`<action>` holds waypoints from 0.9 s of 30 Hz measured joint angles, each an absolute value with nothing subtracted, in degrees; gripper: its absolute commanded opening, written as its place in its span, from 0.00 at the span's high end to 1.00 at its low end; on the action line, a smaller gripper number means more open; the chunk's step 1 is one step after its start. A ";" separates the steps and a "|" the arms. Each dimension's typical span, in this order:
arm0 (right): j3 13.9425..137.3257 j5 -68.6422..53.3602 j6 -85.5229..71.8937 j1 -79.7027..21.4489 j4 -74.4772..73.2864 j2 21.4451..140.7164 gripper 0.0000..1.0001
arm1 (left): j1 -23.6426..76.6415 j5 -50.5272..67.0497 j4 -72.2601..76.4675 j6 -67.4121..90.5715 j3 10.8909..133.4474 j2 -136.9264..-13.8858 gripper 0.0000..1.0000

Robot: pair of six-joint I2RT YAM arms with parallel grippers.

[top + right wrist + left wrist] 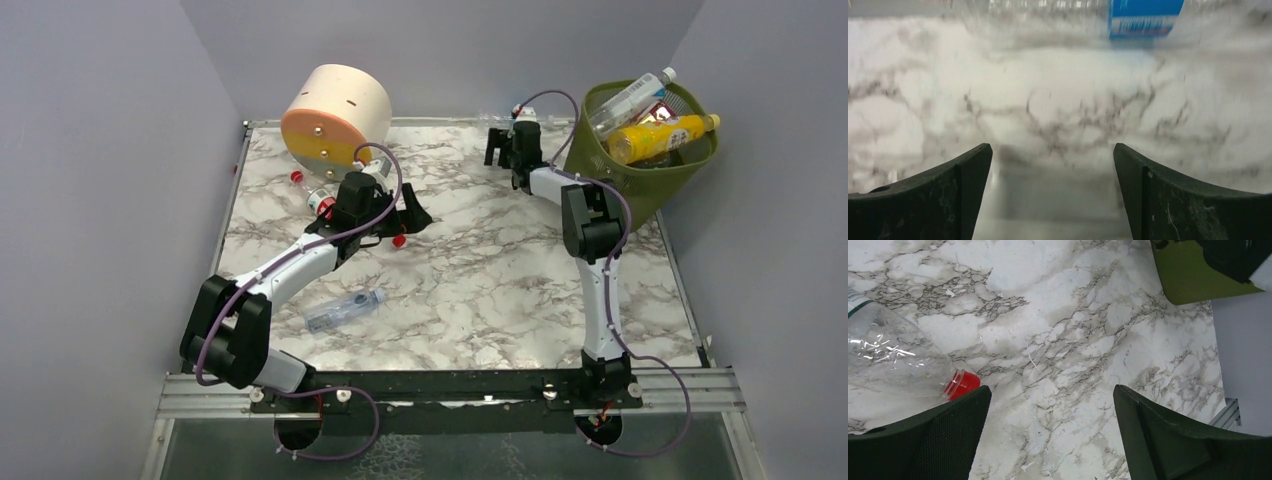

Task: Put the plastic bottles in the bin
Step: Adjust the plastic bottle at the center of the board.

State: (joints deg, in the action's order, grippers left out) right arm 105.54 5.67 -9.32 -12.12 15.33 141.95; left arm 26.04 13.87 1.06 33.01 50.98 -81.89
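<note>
Worktop (480,270) was white w/ grey marble lines. Bin (650,188) was olive green. Bottle (660,138) in it was yellow. Round box (335,115) was cream, orange & yellow. Clear bottle (893,360) had a red cap (962,384). Another bottle (1048,6) had a blue label (1145,17).

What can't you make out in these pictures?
Top view: how many bottles fill the olive-green mesh plastic bin; its wall hides lower ones.
Right wrist view: the clear blue-labelled plastic bottle, blurred and cut by the top edge.
Left wrist view: the clear red-capped plastic bottle, cut by the left edge.
</note>
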 measured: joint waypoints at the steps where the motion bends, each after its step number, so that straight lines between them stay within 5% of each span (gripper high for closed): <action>1: 100.20 5.96 -9.34 -12.36 15.29 139.00 0.06 | 26.20 13.87 1.30 33.08 50.70 -81.89 0.01; 4: 91.09 6.50 -9.17 -13.47 15.18 132.77 0.06 | 26.81 13.82 2.15 33.39 49.43 -81.89 0.01; 9: 94.15 6.63 -9.06 -13.65 16.05 130.06 0.05 | 27.51 13.80 2.50 33.63 48.25 -81.87 0.01; 20: 134.91 6.87 -11.18 -13.17 14.59 149.16 0.02 | 27.86 13.39 2.50 33.67 48.23 -81.52 0.01; 27: 141.51 6.57 -10.83 -12.80 12.80 162.23 0.01 | 27.88 12.69 2.28 33.63 48.23 -80.09 0.01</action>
State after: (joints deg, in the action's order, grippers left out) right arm 141.51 6.57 -10.83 -12.80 12.80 162.23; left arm 27.88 12.69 2.28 33.63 48.23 -80.09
